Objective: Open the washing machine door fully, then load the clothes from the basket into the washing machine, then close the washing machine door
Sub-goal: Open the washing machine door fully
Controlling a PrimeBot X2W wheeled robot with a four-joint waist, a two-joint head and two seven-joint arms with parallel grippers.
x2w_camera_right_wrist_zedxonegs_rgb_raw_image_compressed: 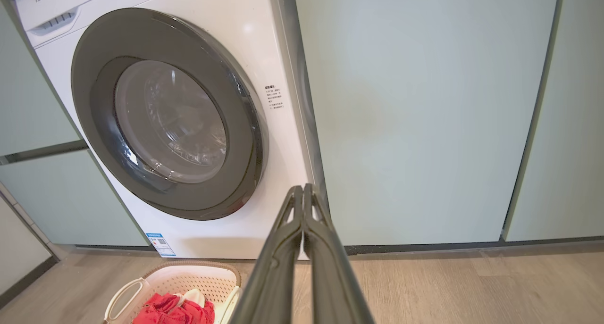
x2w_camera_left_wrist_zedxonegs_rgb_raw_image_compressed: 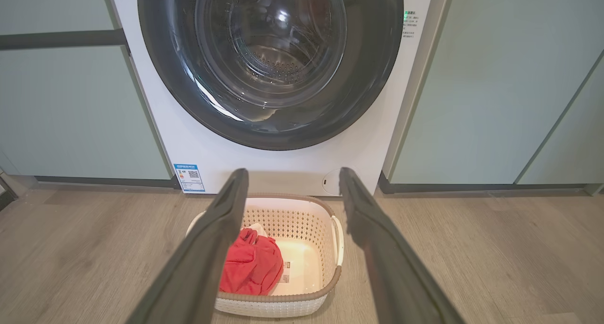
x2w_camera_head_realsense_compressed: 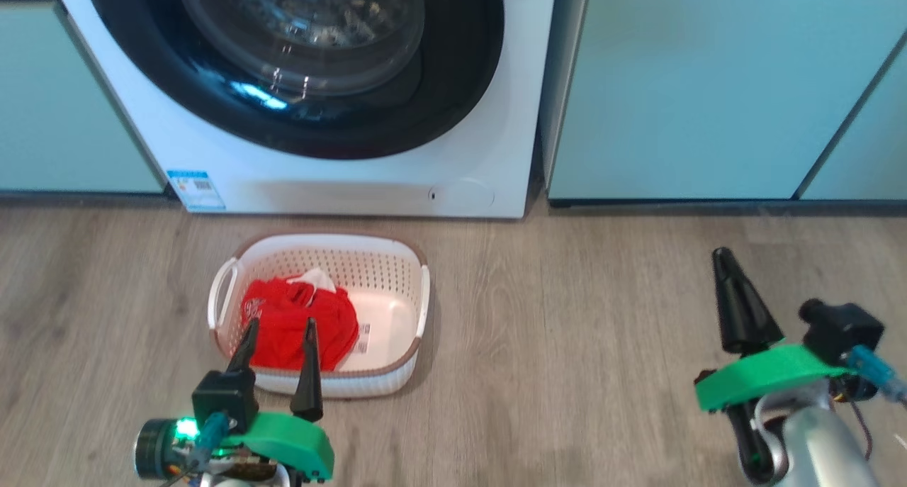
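The white washing machine [x2w_camera_head_realsense_compressed: 340,182] stands ahead between teal cabinets, its round black-rimmed door [x2w_camera_head_realsense_compressed: 305,54] shut against the front. On the floor before it sits the cream perforated basket [x2w_camera_head_realsense_compressed: 397,274] with red clothes [x2w_camera_head_realsense_compressed: 297,324] and a small white cloth [x2w_camera_head_realsense_compressed: 315,280] inside. My left gripper [x2w_camera_head_realsense_compressed: 278,331] is open, hovering over the basket's near edge with nothing between its fingers. In the left wrist view the left gripper [x2w_camera_left_wrist_zedxonegs_rgb_raw_image_compressed: 292,182] frames the basket [x2w_camera_left_wrist_zedxonegs_rgb_raw_image_compressed: 302,220] and red clothes [x2w_camera_left_wrist_zedxonegs_rgb_raw_image_compressed: 252,265]. My right gripper [x2w_camera_head_realsense_compressed: 724,256] is shut and empty, far right of the basket; the right wrist view shows the right gripper [x2w_camera_right_wrist_zedxonegs_rgb_raw_image_compressed: 302,189] well away from the door [x2w_camera_right_wrist_zedxonegs_rgb_raw_image_compressed: 165,116].
Pale teal cabinets [x2w_camera_head_realsense_compressed: 708,83] flank the machine on both sides. Wood-look floor [x2w_camera_head_realsense_compressed: 567,317] spreads around the basket. A blue sticker [x2w_camera_head_realsense_compressed: 196,189] and round filter cap [x2w_camera_head_realsense_compressed: 460,193] mark the machine's lower front.
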